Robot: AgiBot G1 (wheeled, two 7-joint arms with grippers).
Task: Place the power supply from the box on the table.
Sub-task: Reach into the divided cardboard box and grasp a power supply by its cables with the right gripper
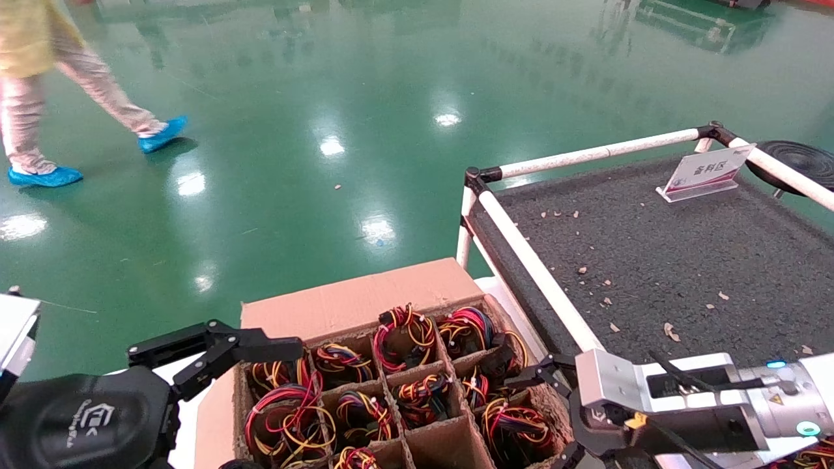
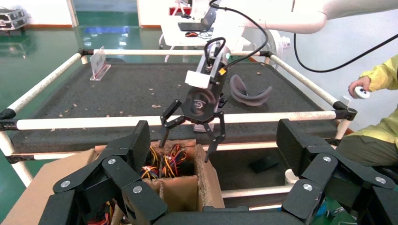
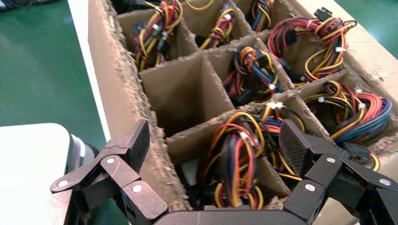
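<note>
Hovering my right gripper [image 3: 213,161] over the box [image 1: 352,301] at the lower right of the head view, fingers spread wide, nothing between them. In the right wrist view one fingertip [image 3: 136,143] sits outside the carton's side wall, the other fingertip [image 3: 295,145] over the inner dividers, so the cell straddled is the one in the outermost column. That cell holds a power supply [image 3: 237,159]; only its bundle of red, yellow, black and blue leads shows, the body hidden below the cardboard. It lies directly under the gripper, close beneath the jaws. I cannot tell the long axis of the body; the cell is square, and the leads rise roughly straight up out of it.

The next cell along that column [image 3: 185,96], a little farther from the wrist, looks empty, bare cardboard down to where sight ends. Farther cells all carry wire bundles.

My left gripper [image 1: 215,355] is at the lower left of the head view, at the opposite edge of the box, also spread and empty. It is well apart from the straddled cell, so the right arm is the nearer one by my judgement.

Farthest: the table [image 1: 651,260], upper right of the head view, just beside the box past the white rail [image 1: 534,267], on the right arm's side. Judgement: the move turns on a straight drop into the cell, then a lift over the rail.
</note>
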